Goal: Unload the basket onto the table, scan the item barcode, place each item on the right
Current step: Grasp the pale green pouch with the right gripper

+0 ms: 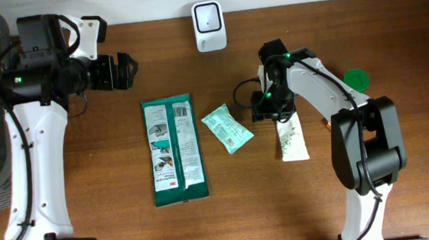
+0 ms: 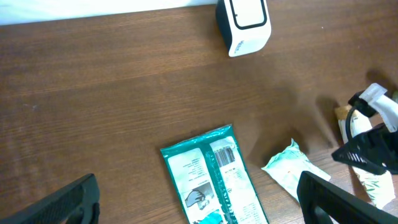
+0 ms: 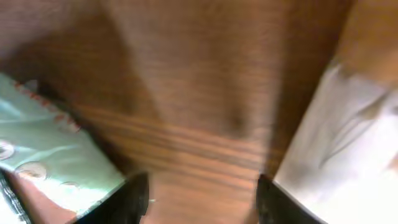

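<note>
The left arm [image 1: 29,150] is stretched up the left side of the table [image 1: 92,221], the left gripper [image 1: 125,71] turned rightward, jaws spread wide, nothing held. The right arm [image 1: 335,99] is bent inward, the right gripper [image 3: 202,196] pointed down at bare wood, jaws partly apart and empty, between the white pouch [image 1: 293,138] and the mint sachet [image 1: 227,128]. The scanner [image 1: 209,25] is stood at the far edge.

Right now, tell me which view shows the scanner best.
Overhead: the scanner is whole and sharp there. The left wrist view shows the scanner larger, but the top of the frame cuts it off. The right wrist view does not show it.
</note>
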